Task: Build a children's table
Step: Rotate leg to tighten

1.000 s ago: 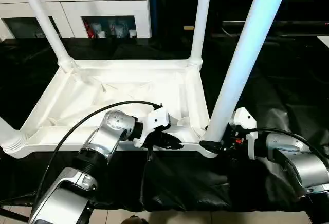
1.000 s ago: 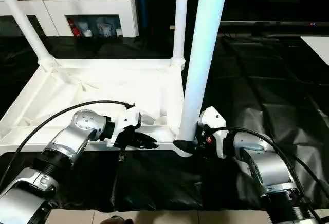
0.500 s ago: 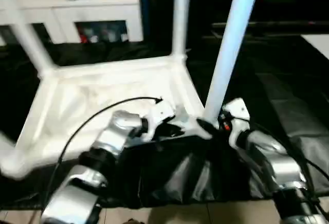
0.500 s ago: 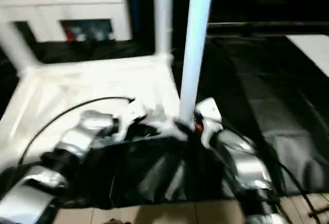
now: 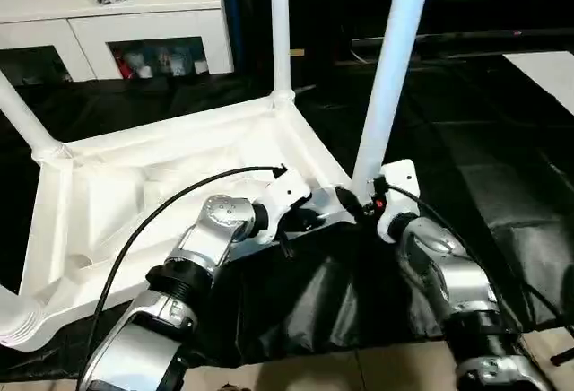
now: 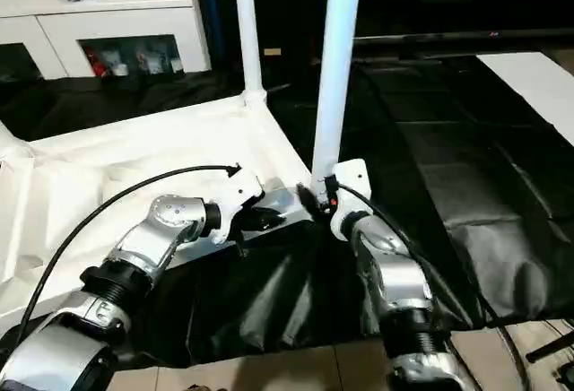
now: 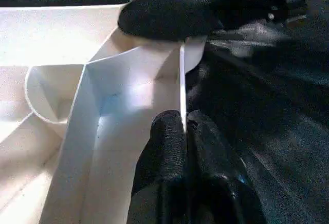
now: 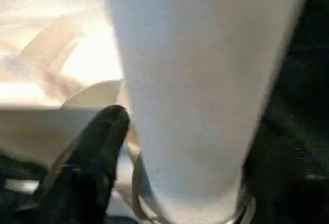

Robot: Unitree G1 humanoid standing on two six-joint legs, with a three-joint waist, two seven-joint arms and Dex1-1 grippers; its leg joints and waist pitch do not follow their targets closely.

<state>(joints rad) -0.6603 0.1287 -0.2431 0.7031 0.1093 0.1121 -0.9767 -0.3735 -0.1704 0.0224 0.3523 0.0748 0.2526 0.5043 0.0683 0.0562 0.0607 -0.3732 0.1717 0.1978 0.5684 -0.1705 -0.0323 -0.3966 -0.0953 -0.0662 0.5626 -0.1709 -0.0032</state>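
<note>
On black sheeting (image 5: pixel 502 185) — upturned children's table (image 5: pixel 134 194), left hand (image 7: pixel 185 131) pinching its rim, right hand (image 5: pixel 352 201) spread around a leg (image 5: pixel 387 68).

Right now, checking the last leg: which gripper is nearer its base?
Right. The right gripper straddles the leg at its base; the left gripper pinches the tabletop rim beside it.

A home-like living room: a white cabinet (image 5: pixel 117 28) with trinkets in its shelf openings, and tiled floor (image 5: pixel 359 375).

No text, label or number can be read anywhere — not on the cabinet (image 5: pixel 134 23) (its shelf items blur).
</note>
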